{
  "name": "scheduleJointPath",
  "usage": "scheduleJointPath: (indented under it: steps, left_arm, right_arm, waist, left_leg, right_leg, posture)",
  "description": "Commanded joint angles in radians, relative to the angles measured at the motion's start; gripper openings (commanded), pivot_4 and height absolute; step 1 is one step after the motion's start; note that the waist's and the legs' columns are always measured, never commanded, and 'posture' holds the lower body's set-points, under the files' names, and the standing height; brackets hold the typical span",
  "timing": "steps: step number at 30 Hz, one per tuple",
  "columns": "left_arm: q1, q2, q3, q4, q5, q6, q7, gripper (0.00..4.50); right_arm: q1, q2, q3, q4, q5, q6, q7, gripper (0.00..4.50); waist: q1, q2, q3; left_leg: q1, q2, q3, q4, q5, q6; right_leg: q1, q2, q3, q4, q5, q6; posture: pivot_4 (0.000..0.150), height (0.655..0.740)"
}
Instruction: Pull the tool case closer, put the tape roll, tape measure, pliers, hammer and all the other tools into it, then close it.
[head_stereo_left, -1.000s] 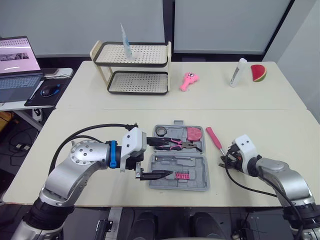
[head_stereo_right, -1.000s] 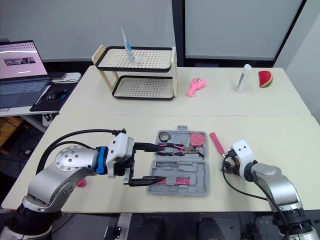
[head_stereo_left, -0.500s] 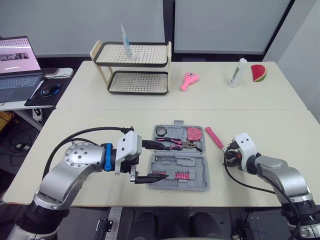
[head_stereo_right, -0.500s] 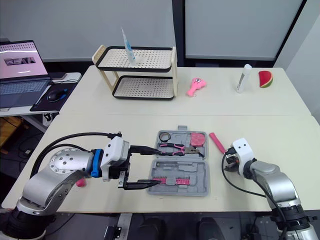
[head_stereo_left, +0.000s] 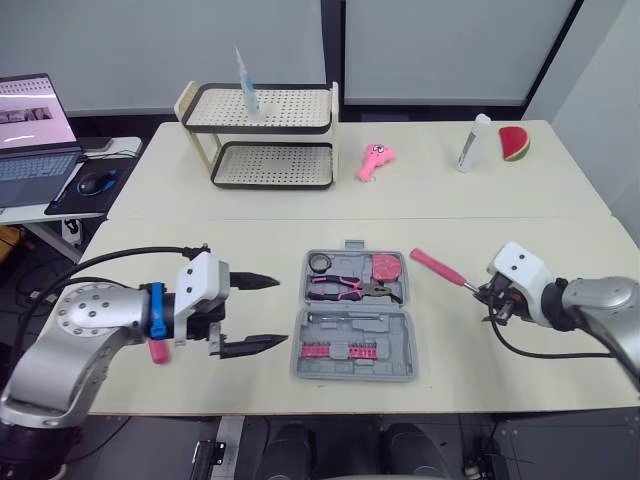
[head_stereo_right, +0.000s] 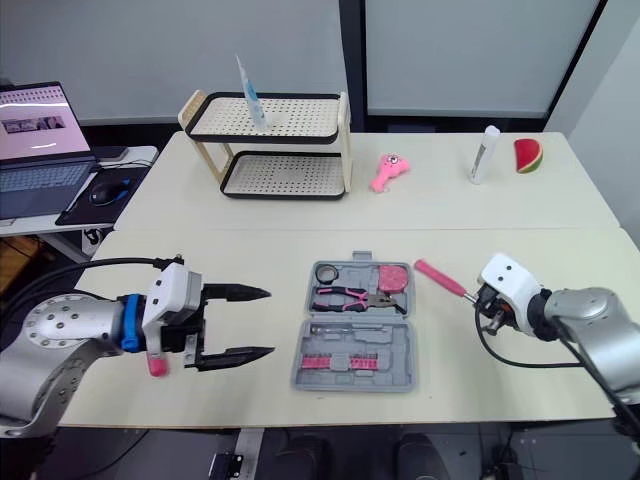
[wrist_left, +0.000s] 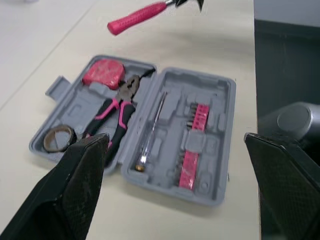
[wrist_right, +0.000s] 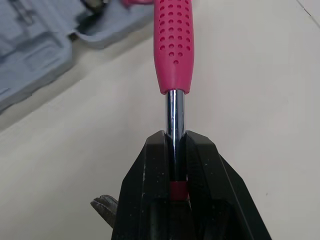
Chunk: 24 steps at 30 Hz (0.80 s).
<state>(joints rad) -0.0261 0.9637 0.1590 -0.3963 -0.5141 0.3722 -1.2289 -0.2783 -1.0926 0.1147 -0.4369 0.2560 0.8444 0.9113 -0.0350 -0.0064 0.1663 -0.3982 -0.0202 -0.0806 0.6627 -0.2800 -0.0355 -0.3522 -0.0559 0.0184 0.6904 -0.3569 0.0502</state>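
The grey tool case (head_stereo_left: 352, 345) lies open at the table's front centre. Its far half holds a tape roll (head_stereo_left: 320, 262), pink-handled pliers (head_stereo_left: 345, 288) and a red tape measure (head_stereo_left: 387, 267). The near half holds a screwdriver (head_stereo_left: 345, 318) and pink bits (head_stereo_left: 322, 350). My left gripper (head_stereo_left: 280, 311) stands open left of the case, apart from it, with nothing between its fingers (wrist_left: 75, 185). To the right of the case, my right gripper (head_stereo_left: 490, 298) is shut on the metal shaft of the pink-handled hammer (head_stereo_left: 436, 268). The hammer's handle (wrist_right: 172, 45) points toward the case.
A small pink object (head_stereo_right: 157, 365) lies on the table by my left arm. At the back stand a two-tier rack (head_stereo_left: 265, 140), a pink toy (head_stereo_left: 375, 160), a white bottle (head_stereo_left: 470, 145) and a watermelon slice (head_stereo_left: 514, 143). A laptop (head_stereo_left: 25, 130) sits on a side table far left.
My left gripper has drawn back to the left, away from the case, still open. My right gripper has moved up with the hammer, and the handle has swung toward the case.
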Motion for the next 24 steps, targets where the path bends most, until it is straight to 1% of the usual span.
scheduleJointPath:
  steps: [1, 6, 8, 12, 18, 24]
  left_arm:
    - [0.04, 0.035, 0.027, 0.034, 0.057, -0.105, -0.052, 4.5]
    - [0.076, 0.052, 0.005, 0.059, 0.108, -0.183, -0.086, 4.5]
    - [0.072, 0.049, -0.005, 0.06, 0.11, -0.184, -0.085, 4.5]
    - [0.074, 0.045, -0.021, 0.049, 0.113, -0.176, -0.081, 4.5]
    - [0.062, 0.046, -0.038, 0.056, 0.116, -0.183, -0.086, 4.5]
    - [0.058, 0.046, -0.045, 0.072, 0.126, -0.201, -0.098, 4.5]
  right_arm:
    - [-0.063, -0.044, 0.073, -0.093, -0.016, -0.065, 0.105, 0.22]
    - [-0.186, 0.007, 0.237, -0.154, -0.044, -0.052, 0.172, 0.22]
    - [-0.225, 0.034, 0.29, -0.148, -0.068, -0.041, 0.181, 0.22]
    - [-0.327, 0.139, 0.417, -0.098, -0.125, 0.005, 0.177, 0.22]
    - [-0.35, 0.217, 0.49, -0.063, -0.176, 0.029, 0.158, 0.22]
    - [-0.361, 0.276, 0.537, -0.006, -0.229, 0.008, 0.141, 0.22]
  waist:
    - [0.002, 0.0, 0.0]
    - [0.006, -0.001, 0.0]
    - [0.006, -0.001, 0.0]
    - [0.003, -0.001, 0.001]
    - [0.004, -0.002, 0.001]
    - [0.003, -0.002, 0.001]
  left_leg:
    - [0.0, 0.0, -0.001, 0.0, 0.0, 0.0]
    - [-0.001, -0.001, 0.0, 0.002, 0.0, 0.0]
    - [-0.001, -0.001, -0.001, 0.002, 0.0, 0.0]
    - [-0.001, -0.001, -0.001, 0.002, 0.0, 0.0]
    - [-0.001, -0.001, -0.001, 0.002, 0.0, 0.0]
    - [-0.001, -0.001, -0.001, 0.002, 0.0, 0.0]
  right_leg:
    - [0.001, 0.0, -0.001, -0.001, 0.0, 0.0]
    - [0.001, -0.001, -0.001, -0.001, 0.0, 0.0]
    - [0.001, -0.001, -0.001, 0.0, 0.0, 0.0]
    - [0.0, -0.001, -0.001, 0.0, 0.0, 0.0]
    - [-0.001, -0.001, -0.001, 0.001, 0.0, 0.0]
    - [-0.001, -0.001, -0.001, 0.002, 0.0, 0.0]
  posture:
    - [0.15, 0.729]
    - [0.15, 0.729]
    - [0.15, 0.729]
    - [0.15, 0.729]
    - [0.15, 0.729]
    - [0.15, 0.729]
